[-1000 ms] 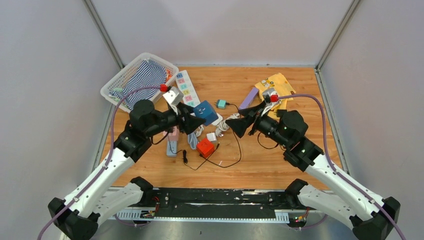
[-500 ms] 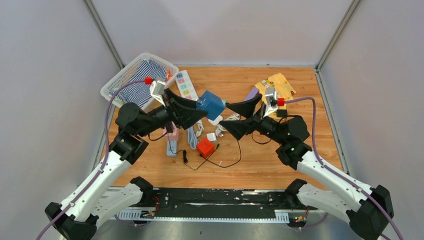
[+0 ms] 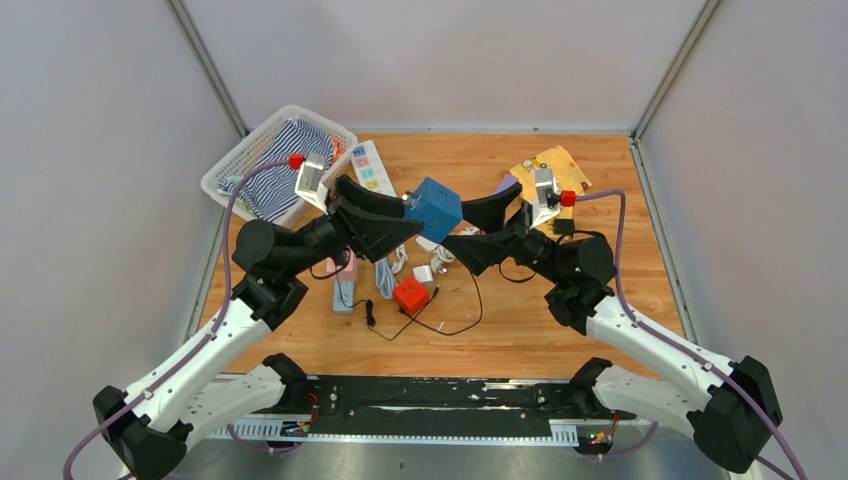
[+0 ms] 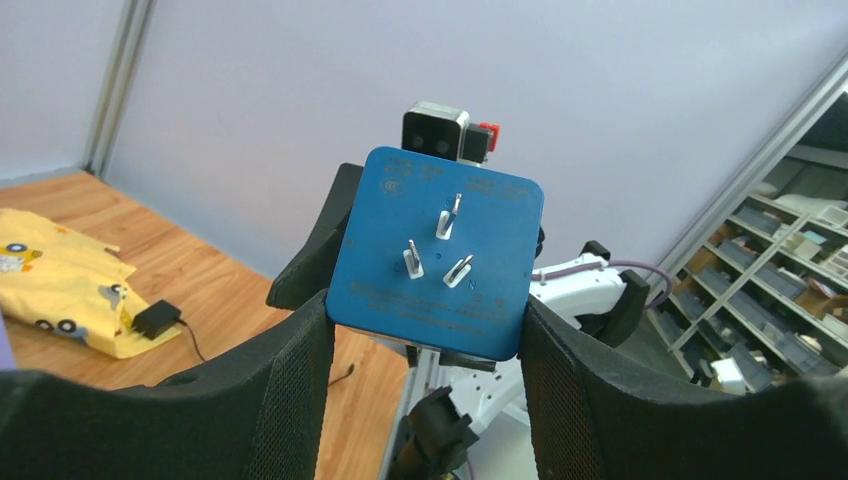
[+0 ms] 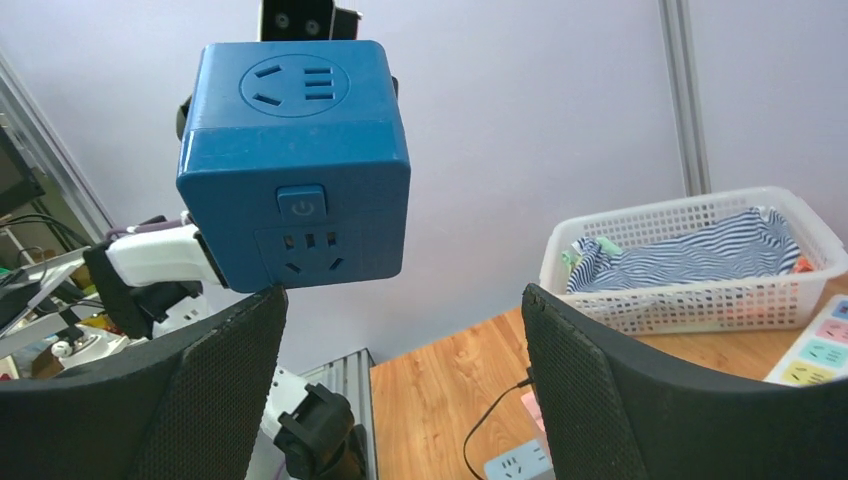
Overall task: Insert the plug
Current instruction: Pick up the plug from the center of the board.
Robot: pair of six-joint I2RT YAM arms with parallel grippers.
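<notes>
From above, I see my left gripper (image 3: 412, 215) clamped on the blue cube (image 3: 434, 207), raised over the table (image 3: 500, 335). The right gripper (image 3: 460, 226) gapes beside it. Left wrist alone shows three metal prongs (image 4: 437, 248). Right wrist shows smooth plastic sockets (image 5: 295, 85) and a square button (image 5: 301, 205).

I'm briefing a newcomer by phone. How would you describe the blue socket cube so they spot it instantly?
Look above the middle of the wooden table. The left gripper holds it in the air: a blue cube with sockets on its faces, unlike the red cube lying below.
</notes>
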